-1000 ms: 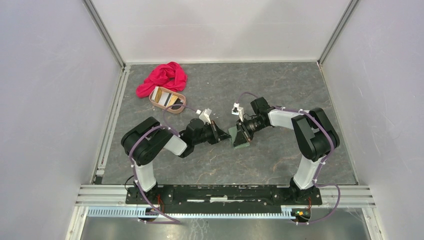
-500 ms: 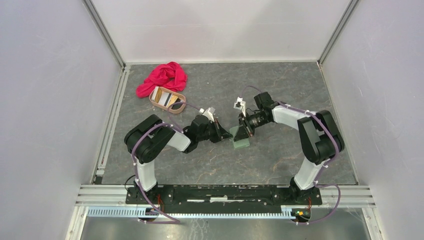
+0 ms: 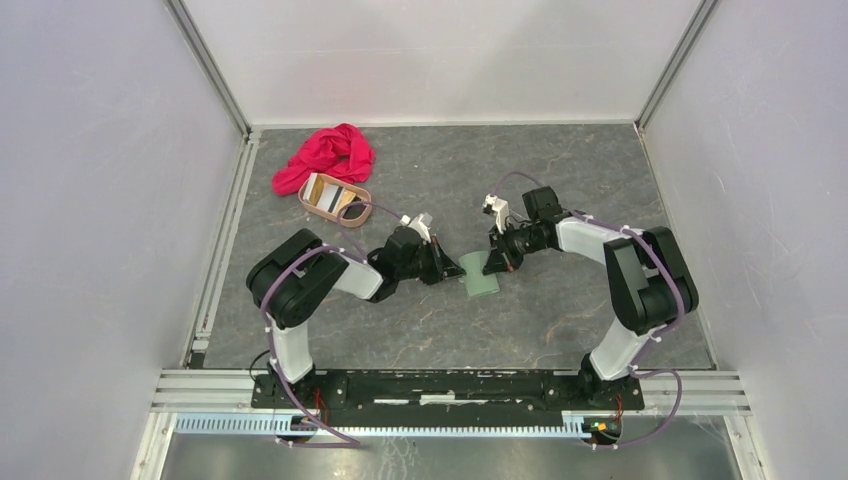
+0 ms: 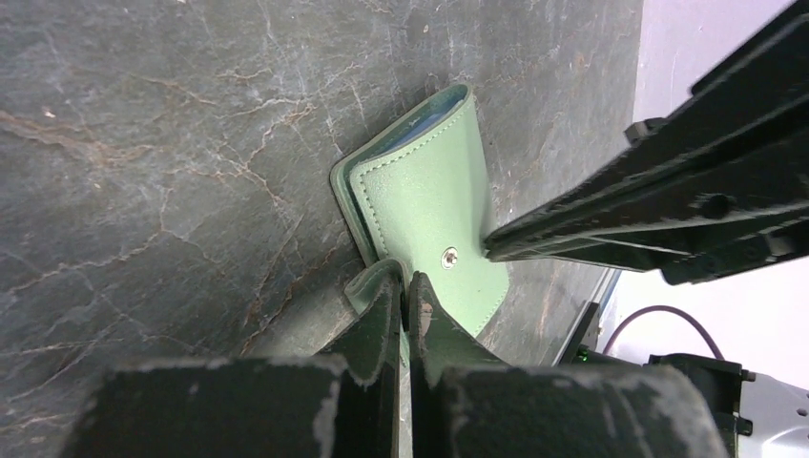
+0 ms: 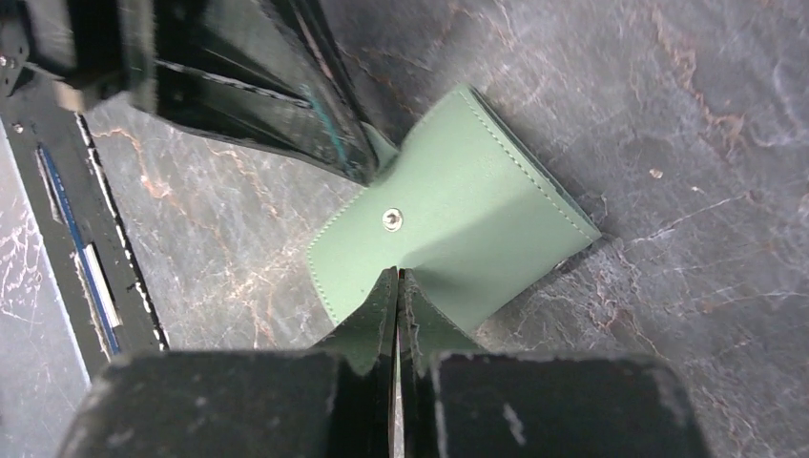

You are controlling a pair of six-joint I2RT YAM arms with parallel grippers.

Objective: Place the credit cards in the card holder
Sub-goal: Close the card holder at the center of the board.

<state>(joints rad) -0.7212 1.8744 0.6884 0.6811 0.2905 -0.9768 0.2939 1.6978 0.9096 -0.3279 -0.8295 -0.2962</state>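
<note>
As my left jaws clamp the card holder (image 5: 477, 215) at one edge and my right jaws are shut over it | snap (image 5: 391, 219) between them | probably to open it

The worktop (image 3: 560, 180) is a dark grey slab veined like stone, with pale panels on three sides. A crumpled red cloth (image 3: 325, 155) lies near its far left corner. A tan oval tray (image 3: 366, 196) sits just beside the cloth's near edge. Near the middle lies a folded green wallet (image 3: 479, 274), snap button facing up.
</note>
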